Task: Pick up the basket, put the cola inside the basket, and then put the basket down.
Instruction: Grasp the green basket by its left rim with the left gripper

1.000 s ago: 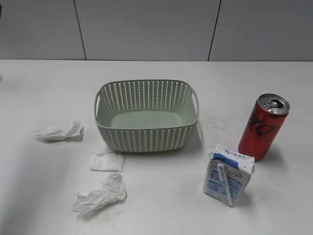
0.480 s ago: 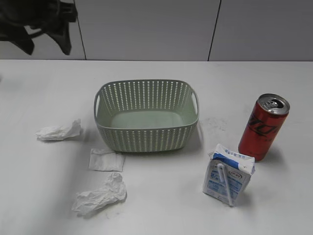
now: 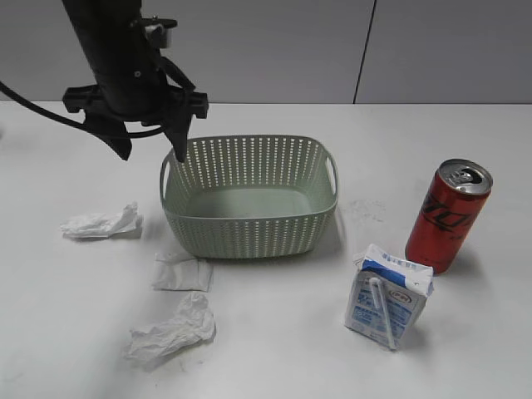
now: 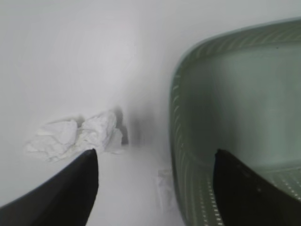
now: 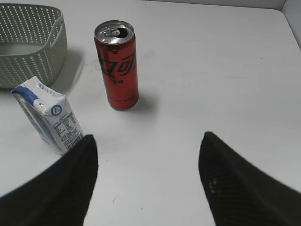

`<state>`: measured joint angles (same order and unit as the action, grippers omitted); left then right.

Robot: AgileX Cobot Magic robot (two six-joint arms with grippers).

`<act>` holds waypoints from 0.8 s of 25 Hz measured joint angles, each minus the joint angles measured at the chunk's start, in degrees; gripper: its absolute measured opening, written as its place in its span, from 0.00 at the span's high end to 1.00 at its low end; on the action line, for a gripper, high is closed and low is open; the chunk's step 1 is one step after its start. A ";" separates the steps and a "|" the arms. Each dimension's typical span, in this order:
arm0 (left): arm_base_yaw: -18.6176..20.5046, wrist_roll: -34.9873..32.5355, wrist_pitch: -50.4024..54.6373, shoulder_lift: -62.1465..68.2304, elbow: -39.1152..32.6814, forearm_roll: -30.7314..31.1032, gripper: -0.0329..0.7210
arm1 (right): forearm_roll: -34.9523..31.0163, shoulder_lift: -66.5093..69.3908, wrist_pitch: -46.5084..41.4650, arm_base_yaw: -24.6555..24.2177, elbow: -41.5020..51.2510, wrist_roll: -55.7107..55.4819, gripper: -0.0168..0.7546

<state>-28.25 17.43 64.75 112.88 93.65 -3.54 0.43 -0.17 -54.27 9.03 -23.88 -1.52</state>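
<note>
The pale sage-green basket [image 3: 249, 195] stands empty on the white table; it also shows in the left wrist view [image 4: 235, 117] and the right wrist view [image 5: 28, 42]. My left gripper [image 3: 151, 148] is open and empty above the basket's left rim, one finger outside the wall and one over the inside [image 4: 155, 160]. The red cola can [image 3: 449, 216] stands upright to the right of the basket, and in the right wrist view [image 5: 116, 66]. My right gripper [image 5: 148, 143] is open and empty, well short of the can; it is out of the exterior view.
A blue-and-white carton with a straw [image 3: 387, 295] stands in front of the can, also in the right wrist view [image 5: 49, 115]. Crumpled white tissues lie left of the basket [image 3: 101, 223], at its front-left corner [image 3: 181, 273] and nearer the front [image 3: 170, 331].
My left arm has come in from the top left and lowered its open gripper over the basket's left rim. Basket, can and carton have not moved.
</note>
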 joint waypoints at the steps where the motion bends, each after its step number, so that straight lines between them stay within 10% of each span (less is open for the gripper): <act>1: -0.34 0.23 -0.39 0.74 0.06 -0.08 0.19 | 0.05 0.00 0.00 0.00 0.00 0.00 0.32; 20: -1.70 6.27 -4.62 9.59 0.11 -1.17 0.23 | 0.05 0.00 0.00 0.00 0.00 0.00 0.32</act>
<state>-29.95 23.70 60.13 122.47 93.75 -4.71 0.48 -0.17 -54.27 9.03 -23.88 -1.52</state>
